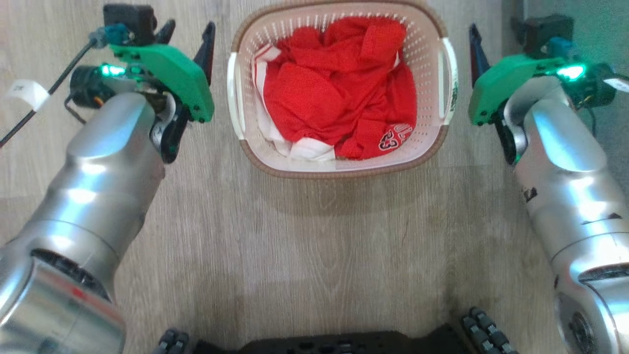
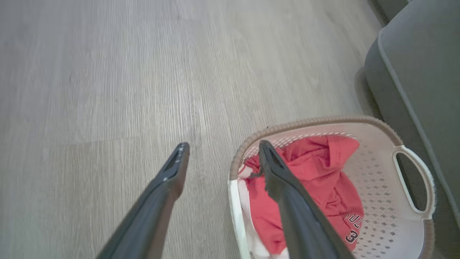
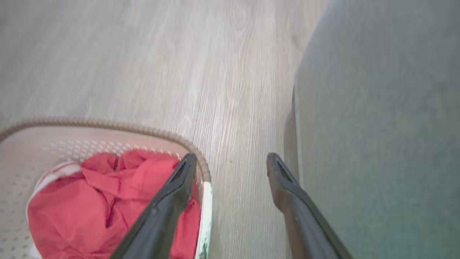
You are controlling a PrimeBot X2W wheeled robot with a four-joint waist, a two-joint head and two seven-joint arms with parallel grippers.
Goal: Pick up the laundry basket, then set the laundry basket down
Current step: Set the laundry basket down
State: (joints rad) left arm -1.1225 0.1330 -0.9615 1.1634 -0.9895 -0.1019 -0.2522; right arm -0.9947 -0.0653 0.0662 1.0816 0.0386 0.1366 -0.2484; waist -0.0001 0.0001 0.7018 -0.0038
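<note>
Left claw (image 1: pixel 189 37) and right claw (image 1: pixel 494 44) both have their fingers wide apart, and they hold nothing. From the head view, the laundry basket (image 1: pixel 339 169) sits on the wood floor (image 1: pixel 314 236) between the two claws. The left claw is just beside the basket's left white handle (image 1: pixel 235 93). The right claw is just beside the right white handle (image 1: pixel 449 83). There is a small gap on each side, so the claws do not touch the basket. Red clothes (image 1: pixel 334 83) with some white cloth fill the inside. The two shiny silver arms come up from the bottom corners.

From the left wrist view, the two dark fingers (image 2: pixel 165 180) point away and are spread apart. One finger is over the bare floor. The other one crosses in front of the basket's near edge and the red clothes. I cannot tell if it touches them. A big grey thing (image 2: pixel 424 90) stands close behind the basket.

From the right wrist view, the fingers are spread apart too. One finger crosses in front of the basket's brown rim and the red clothes. The other is over the floor, right next to the big grey thing.
</note>
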